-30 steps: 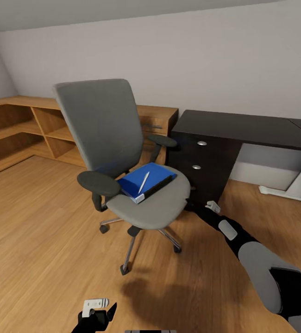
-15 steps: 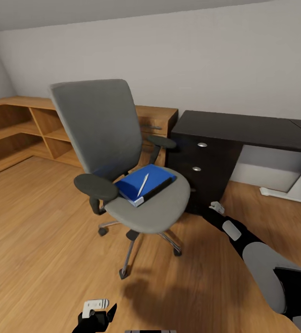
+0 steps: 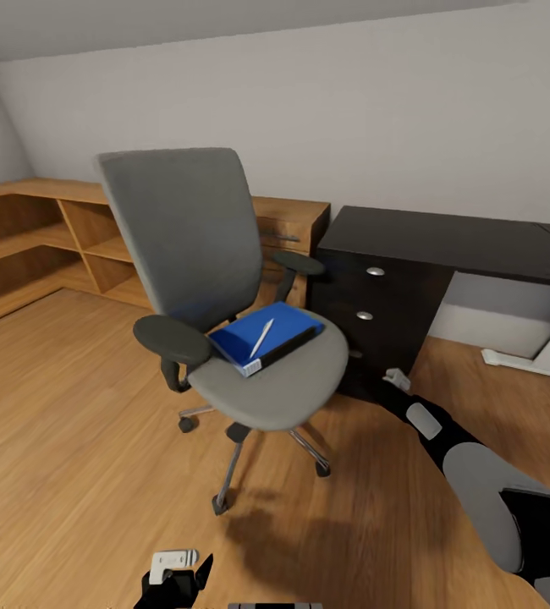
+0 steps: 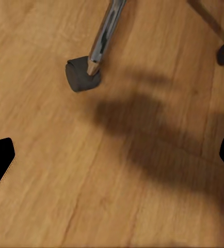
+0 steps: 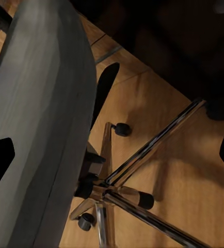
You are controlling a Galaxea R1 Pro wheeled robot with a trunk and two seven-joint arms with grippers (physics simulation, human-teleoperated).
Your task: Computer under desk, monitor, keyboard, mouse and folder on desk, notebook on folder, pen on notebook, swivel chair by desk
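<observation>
The folder (image 3: 262, 337), blue, lies on the swivel chair (image 3: 224, 296) seat, a pen (image 3: 262, 336) on top, both long axes running diagonally toward the dark desk (image 3: 453, 241), whose top looks bare. By appearances, nothing is moved yet. The left gripper (image 4: 112, 160) and right gripper (image 5: 112, 155) hang spread apart, holding nothing.

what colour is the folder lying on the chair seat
Blue, with a dark spine edge. The folder shows best in the head view, on the swivel chair seat.

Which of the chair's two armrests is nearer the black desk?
The armrest on the far side of the swivel chair, beside the black desk drawers. The other armrest juts toward the open wooden floor.
</observation>
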